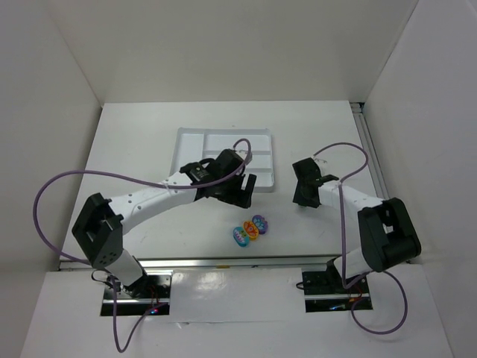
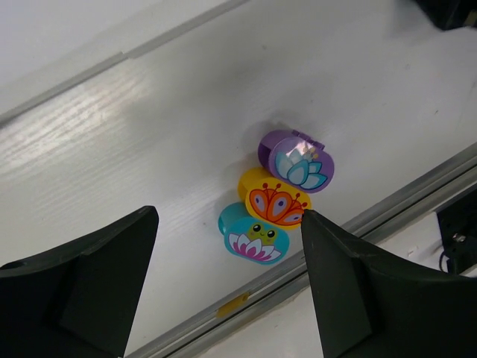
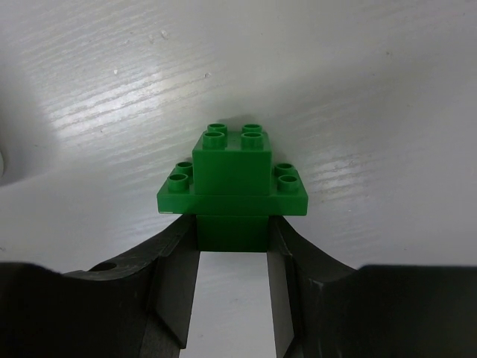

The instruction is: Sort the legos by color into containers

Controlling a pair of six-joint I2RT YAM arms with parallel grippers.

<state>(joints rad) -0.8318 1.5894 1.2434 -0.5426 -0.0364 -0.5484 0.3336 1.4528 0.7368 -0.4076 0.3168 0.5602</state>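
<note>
Three stacked green legos [image 3: 232, 171] sit between my right gripper's [image 3: 232, 250] fingers, which are shut on the bottom brick. In the top view the right gripper [image 1: 305, 194] is right of the white tray [image 1: 185, 136] and hides the green stack. The teal [image 2: 252, 237], orange [image 2: 274, 201] and purple [image 2: 297, 160] legos lie touching in a row on the table, also seen in the top view [image 1: 251, 230]. My left gripper [image 2: 223, 291] is open and empty above them; in the top view it [image 1: 240, 192] hangs over the tray's near edge.
A metal rail [image 2: 246, 298] runs along the table's near edge just beyond the three bricks. White walls close in the table on the left, back and right. Purple cables [image 1: 97, 175] loop from both arms.
</note>
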